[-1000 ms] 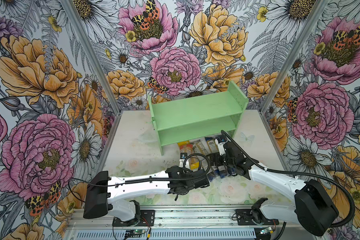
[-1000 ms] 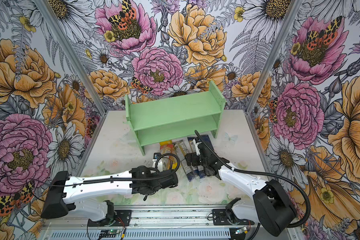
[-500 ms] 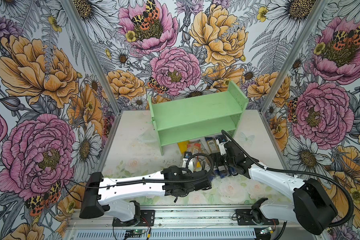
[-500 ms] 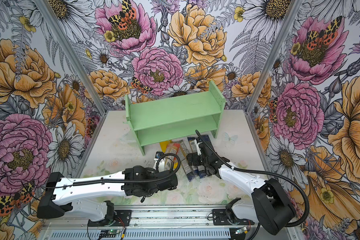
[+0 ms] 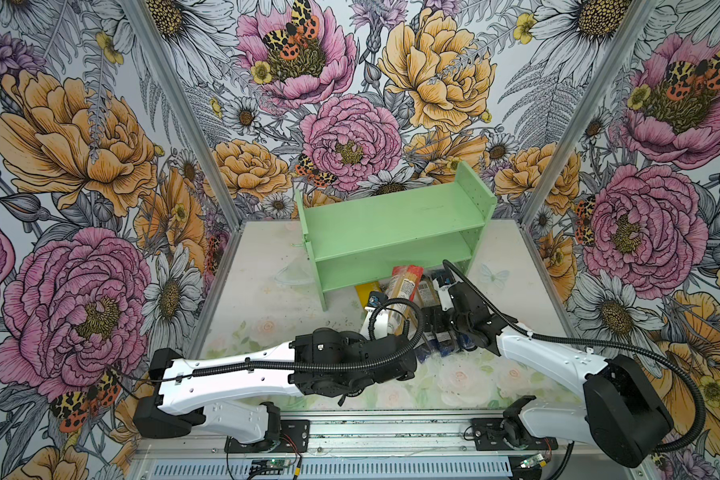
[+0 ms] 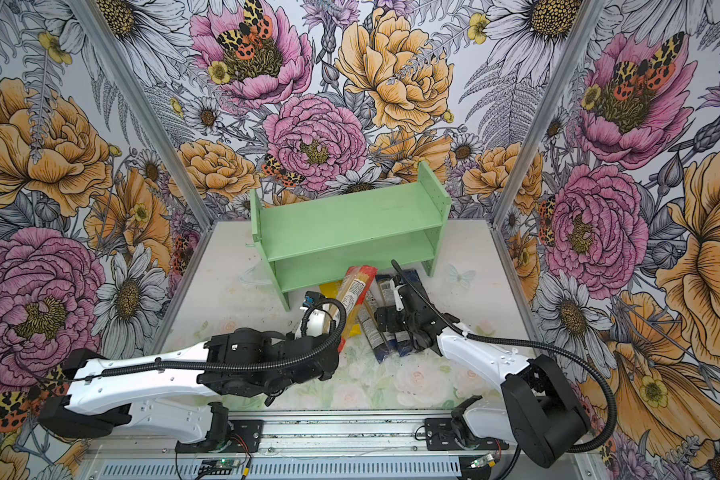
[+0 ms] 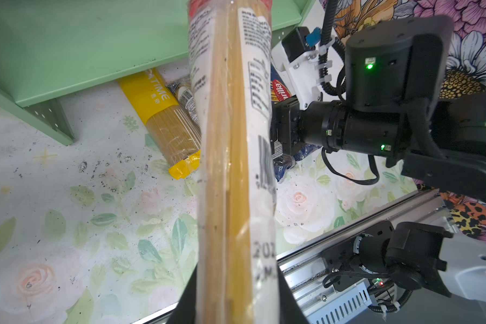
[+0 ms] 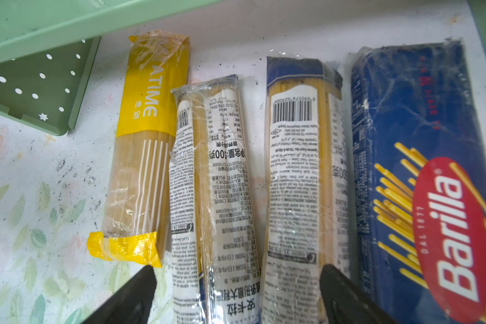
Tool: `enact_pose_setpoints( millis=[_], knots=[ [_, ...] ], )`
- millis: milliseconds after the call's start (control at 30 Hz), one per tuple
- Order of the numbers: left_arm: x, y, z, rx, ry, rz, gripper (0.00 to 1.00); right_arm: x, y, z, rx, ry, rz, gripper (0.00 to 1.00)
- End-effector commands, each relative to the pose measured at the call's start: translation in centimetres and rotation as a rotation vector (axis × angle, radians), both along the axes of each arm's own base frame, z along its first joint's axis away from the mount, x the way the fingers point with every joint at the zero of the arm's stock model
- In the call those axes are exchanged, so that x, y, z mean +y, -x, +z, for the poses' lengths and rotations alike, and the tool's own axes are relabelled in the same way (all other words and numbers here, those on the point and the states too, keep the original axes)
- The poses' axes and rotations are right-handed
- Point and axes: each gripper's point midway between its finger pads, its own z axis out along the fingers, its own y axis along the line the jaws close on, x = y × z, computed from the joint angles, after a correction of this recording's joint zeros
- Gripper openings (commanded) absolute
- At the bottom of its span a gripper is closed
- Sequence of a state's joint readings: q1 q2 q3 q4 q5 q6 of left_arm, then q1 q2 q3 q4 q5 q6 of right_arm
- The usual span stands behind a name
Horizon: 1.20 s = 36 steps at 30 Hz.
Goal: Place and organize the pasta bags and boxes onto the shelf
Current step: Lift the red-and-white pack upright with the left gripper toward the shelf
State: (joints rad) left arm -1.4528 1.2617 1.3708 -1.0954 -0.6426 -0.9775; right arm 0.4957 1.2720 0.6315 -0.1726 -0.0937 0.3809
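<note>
The left gripper [image 7: 233,307] is clenched on the red-ended clear bag [image 7: 230,140], which juts out ahead of it toward the shelf [image 5: 391,224]. The right gripper [image 8: 236,303] stands released, jaws spread over the two blue-ended clear bags [image 8: 300,182]. The yellow bag [image 8: 146,140] lies just outside them on one side and the Barilla box [image 8: 421,140] on the other.

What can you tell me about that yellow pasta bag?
The yellow bag is a long, narrow plastic pack of spaghetti: yellow band with white lettering at one end, clear middle with white stripes, crimped yellow tail. It lies flat on the floral table, lettered end toward the green shelf, alongside a clear pack.
</note>
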Motion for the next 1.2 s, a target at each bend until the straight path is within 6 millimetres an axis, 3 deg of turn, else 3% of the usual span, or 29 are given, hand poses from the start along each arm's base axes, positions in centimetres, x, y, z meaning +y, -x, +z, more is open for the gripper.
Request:
enact_pose_setpoints(
  millis=[0,400,700,900,1167],
  knots=[
    [0.9,-1.8,5.7,-0.151,0.13,0.07,0.0,0.1,-0.3,0.8,-0.02,-0.002,0.013,0.93],
    [0.8,-2.5,12.9,-0.326,0.154,0.08,0.0,0.1,-0.2,0.8,-0.011,0.001,0.018,0.93],
    [1.2,-5.1,18.8,-0.517,0.121,0.216,0.0,0.4,-0.3,0.4,0.007,0.001,0.026,0.93],
    [1.9,-8.7,20.3,-0.558,0.082,0.329,0.0,0.5,-0.3,0.2,0.022,-0.01,0.02,0.92],
    [5.0,-13.8,20.6,-0.576,0.014,0.503,0.0,0.3,0.0,0.9,-0.001,-0.017,0.014,0.91]
  ],
)
